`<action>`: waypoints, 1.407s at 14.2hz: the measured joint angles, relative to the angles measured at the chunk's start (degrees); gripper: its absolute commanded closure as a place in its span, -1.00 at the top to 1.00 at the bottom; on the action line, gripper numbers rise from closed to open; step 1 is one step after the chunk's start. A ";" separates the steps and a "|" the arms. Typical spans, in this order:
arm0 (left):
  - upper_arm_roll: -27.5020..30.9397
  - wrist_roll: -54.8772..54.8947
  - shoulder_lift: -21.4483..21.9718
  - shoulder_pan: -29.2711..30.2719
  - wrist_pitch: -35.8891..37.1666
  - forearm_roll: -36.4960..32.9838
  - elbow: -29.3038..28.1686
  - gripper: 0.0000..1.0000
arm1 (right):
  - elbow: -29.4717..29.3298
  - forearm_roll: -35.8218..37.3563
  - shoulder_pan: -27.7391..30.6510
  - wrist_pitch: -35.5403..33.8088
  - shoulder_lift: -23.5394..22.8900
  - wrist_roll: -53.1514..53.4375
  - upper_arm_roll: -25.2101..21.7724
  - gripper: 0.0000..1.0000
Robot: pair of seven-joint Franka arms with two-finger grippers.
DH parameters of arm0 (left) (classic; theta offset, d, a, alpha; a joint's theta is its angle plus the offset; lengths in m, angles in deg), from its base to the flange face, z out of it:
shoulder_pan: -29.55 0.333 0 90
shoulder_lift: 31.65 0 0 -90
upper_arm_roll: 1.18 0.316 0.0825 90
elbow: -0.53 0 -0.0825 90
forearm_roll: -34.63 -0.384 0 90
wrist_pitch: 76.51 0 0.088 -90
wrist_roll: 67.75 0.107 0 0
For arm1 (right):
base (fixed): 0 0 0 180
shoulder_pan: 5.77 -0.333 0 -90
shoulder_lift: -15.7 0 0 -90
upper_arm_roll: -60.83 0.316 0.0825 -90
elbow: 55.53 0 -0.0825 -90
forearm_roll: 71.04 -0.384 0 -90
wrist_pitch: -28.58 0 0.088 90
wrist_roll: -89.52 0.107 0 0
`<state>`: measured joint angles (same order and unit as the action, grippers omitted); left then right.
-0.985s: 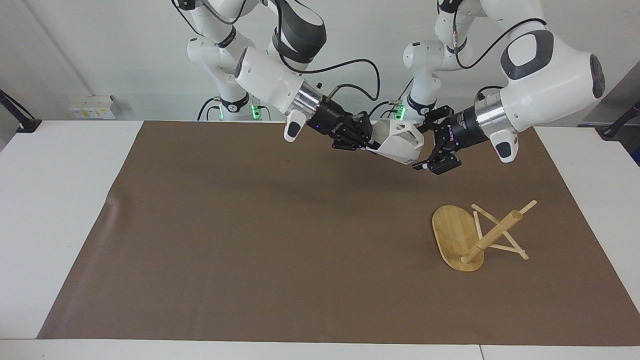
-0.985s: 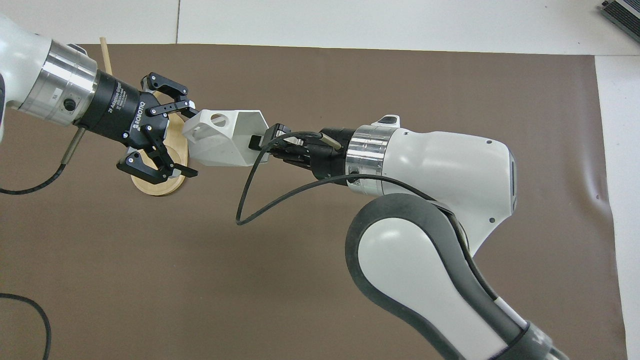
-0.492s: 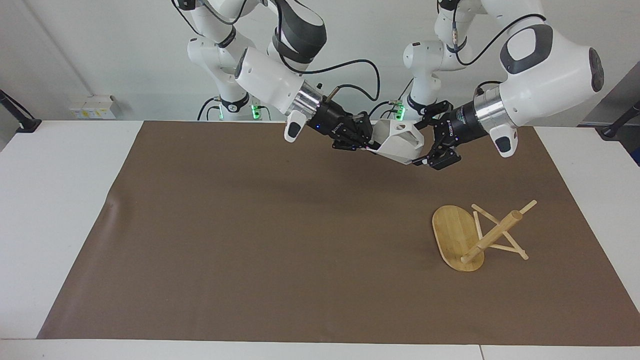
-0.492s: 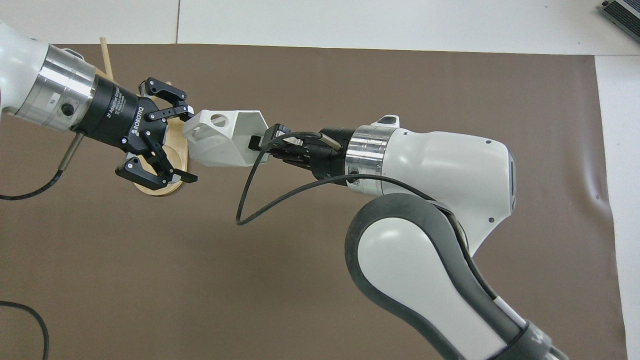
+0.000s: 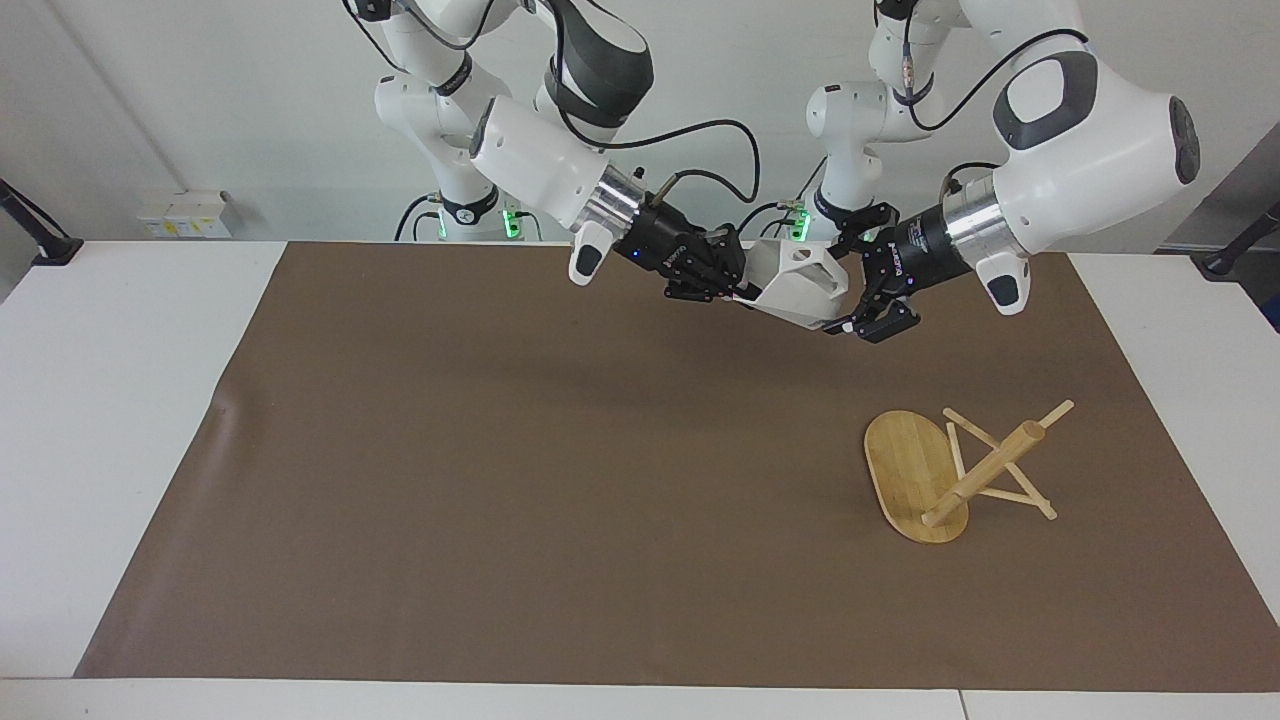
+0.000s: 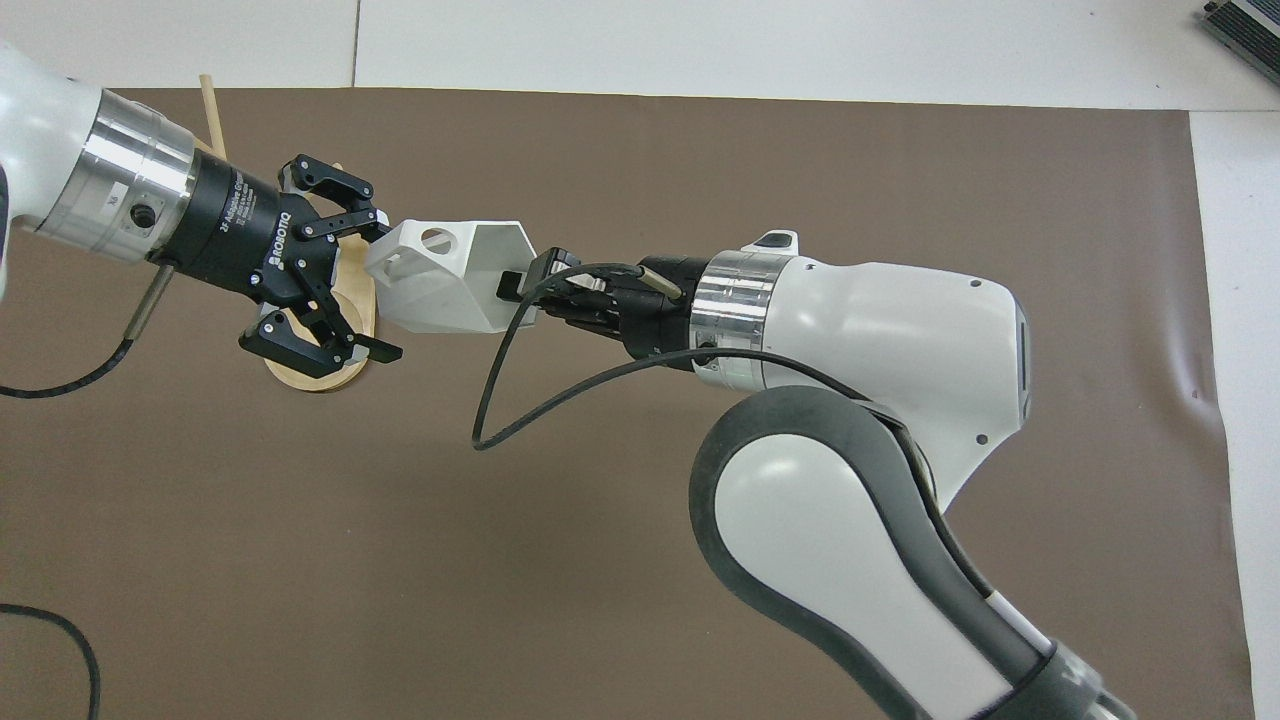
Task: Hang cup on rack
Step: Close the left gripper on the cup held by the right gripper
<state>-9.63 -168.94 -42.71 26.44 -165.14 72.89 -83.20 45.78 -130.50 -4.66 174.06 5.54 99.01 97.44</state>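
The small matte white faceted cup [image 5: 797, 283] [image 6: 448, 277] hangs in the air on its side over the brown paper mat [image 5: 520, 470] [image 6: 700, 170], above the stretch between the robots and the light bamboo mug rack [image 5: 950, 475] [image 6: 318, 320]. Whether it holds anything cannot be told. The right gripper [image 5: 735, 282] [image 6: 520, 288] pinches its rim. The left gripper [image 5: 850, 295] [image 6: 375, 290], fingers spread, sits at the cup's base. The rack stands upright toward the left arm's end of the white table [image 5: 120, 400].

A large brown rectangular paper mat [image 5: 560, 480] covered most of the white table [image 5: 110, 420], with one edge slightly wrinkled. A small white box with yellow labels [image 5: 185, 215] sat against the wall near the table's corner.
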 measured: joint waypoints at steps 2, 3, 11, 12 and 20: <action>-0.03 -0.23 0.15 -0.63 -0.33 0.00 -0.40 1.00 | 0.00 0.00 0.00 0.00 -0.01 0.00 0.00 -1.00; -0.03 -0.27 0.38 -0.83 -0.73 0.00 -0.92 1.00 | -0.01 0.00 0.00 0.00 -0.01 0.00 0.00 -1.00; 0.34 -0.13 1.87 -0.71 -3.44 -0.04 -2.86 -1.00 | -0.21 -0.06 -0.01 0.02 -0.07 0.02 0.41 -1.00; 0.35 -0.13 1.95 -0.68 -3.44 -0.03 -2.87 -1.00 | -0.27 -0.06 -0.02 0.02 -0.07 0.03 0.44 -1.00; 0.95 -2.63 3.11 0.07 -3.75 -0.02 -3.13 -1.00 | -0.68 -0.09 0.02 0.17 -0.18 1.99 0.47 0.32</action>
<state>-8.68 -171.56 -39.60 26.52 -168.89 72.87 -86.33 45.11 -130.59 -4.64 174.23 5.36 100.99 97.92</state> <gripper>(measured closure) 0.300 0.674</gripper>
